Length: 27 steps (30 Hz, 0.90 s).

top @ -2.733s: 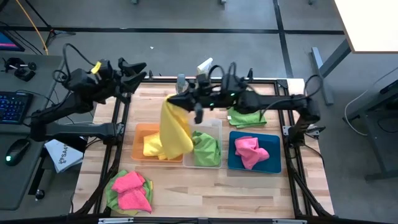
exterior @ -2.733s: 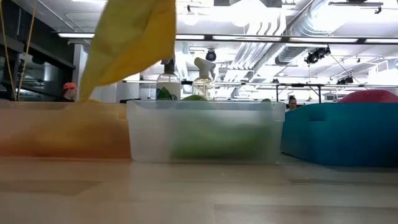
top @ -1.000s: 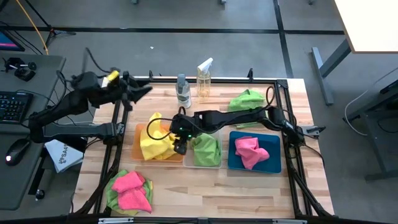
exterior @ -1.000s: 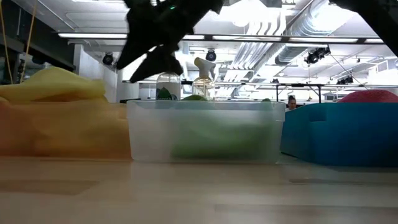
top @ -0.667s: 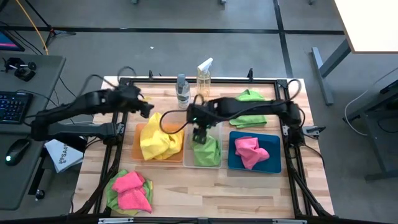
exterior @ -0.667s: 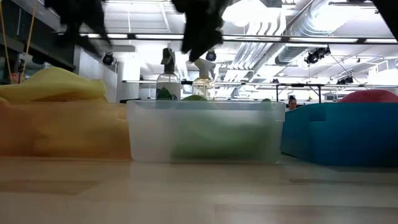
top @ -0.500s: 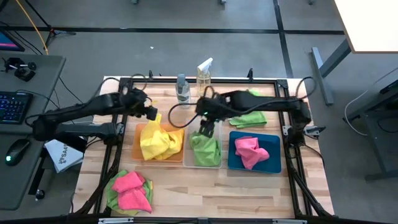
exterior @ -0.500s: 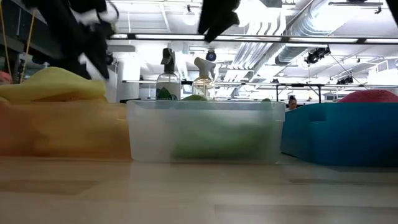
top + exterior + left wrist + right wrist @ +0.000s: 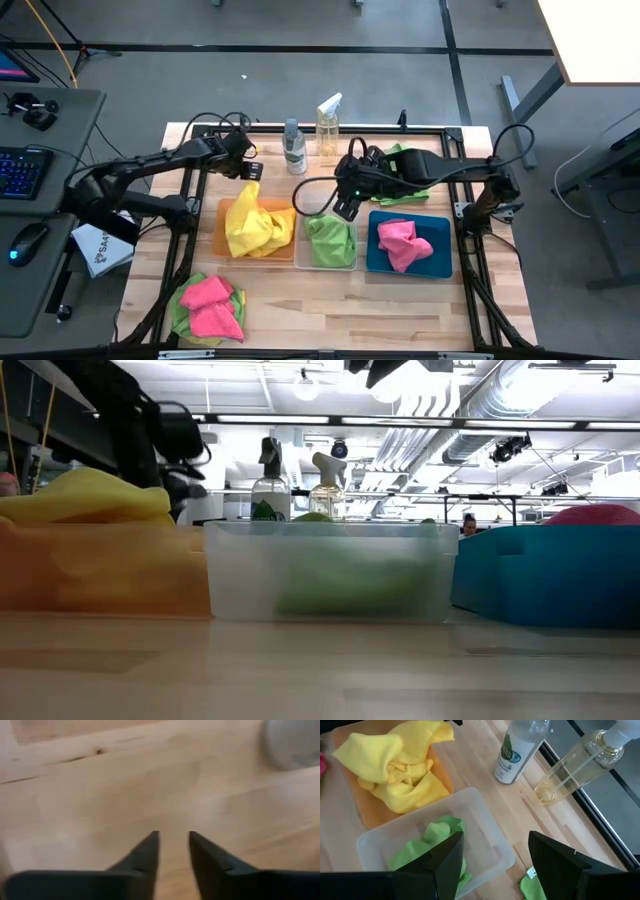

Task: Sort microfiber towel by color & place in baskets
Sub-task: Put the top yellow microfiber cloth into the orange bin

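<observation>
A yellow towel [image 9: 255,225] lies bunched in the orange basket [image 9: 221,212], one corner poking over its far rim. A green towel [image 9: 330,243] lies in the clear basket [image 9: 300,255], a pink one [image 9: 403,243] in the blue basket [image 9: 441,226]. Another green towel [image 9: 402,190] lies flat on the table at the far right. Pink towels [image 9: 212,305] rest on a green one [image 9: 178,318] at the near left. My left gripper [image 9: 172,837] is down at the bare wood beyond the orange basket, narrowly open and empty. My right gripper [image 9: 496,836] is open and empty above the clear basket's far right corner.
Two spray bottles [image 9: 293,148] [image 9: 328,125] stand at the table's far edge, between the arms. A black frame [image 9: 470,250] runs around the table. Bare wood [image 9: 380,310] lies along the near edge, right of the pile.
My right gripper has left the yellow towel lying in the orange basket; it has gone down and toward the table's right, to above the clear basket. My left gripper has come from beyond the far left corner toward the right and down, to the orange basket's far rim.
</observation>
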### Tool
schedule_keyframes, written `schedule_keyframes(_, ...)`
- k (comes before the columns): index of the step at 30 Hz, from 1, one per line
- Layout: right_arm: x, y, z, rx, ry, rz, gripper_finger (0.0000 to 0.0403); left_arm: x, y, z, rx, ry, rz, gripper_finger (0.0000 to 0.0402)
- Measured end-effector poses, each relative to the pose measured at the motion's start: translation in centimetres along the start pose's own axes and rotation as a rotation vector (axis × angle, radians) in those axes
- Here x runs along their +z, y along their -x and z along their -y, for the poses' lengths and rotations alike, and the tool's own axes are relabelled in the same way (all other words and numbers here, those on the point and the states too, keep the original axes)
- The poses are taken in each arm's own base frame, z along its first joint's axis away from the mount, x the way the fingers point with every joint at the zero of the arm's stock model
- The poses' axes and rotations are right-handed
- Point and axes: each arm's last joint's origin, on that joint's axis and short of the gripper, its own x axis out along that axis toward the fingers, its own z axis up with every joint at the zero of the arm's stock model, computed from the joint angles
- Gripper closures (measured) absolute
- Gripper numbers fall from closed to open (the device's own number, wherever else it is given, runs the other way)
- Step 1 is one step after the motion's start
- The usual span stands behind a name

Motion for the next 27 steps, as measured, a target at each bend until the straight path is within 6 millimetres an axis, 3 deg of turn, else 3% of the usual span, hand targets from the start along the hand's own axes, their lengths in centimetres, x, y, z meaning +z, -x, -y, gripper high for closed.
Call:
schedule_keyframes(3, -0.3, 0.3, -0.8, -0.004, 0.001, 0.011, 0.0182, 0.3, -1.2, 0.0, 0.027, -0.006, -0.030, 0.0386)
schedule_keyframes(12, -1.1, 0.9, -2.0, 0.013, 0.026, 0.015, 0.0182, 0.2, -3.0, 0.6, -0.052, -0.043, -0.144, 0.0400)
schedule_keyframes(19, -1.9, 1.2, -1.9, -0.053, 0.027, -0.025, 0.0182, -0.3, -0.5, 0.8, -0.267, -0.143, -0.187, 0.0401)
schedule_keyframes(27, -2.0, 1.2, -1.7, -0.092, 0.030, -0.021, 0.0182, -2.5, 3.9, 0.6, -0.358, -0.200, -0.148, 0.0401)
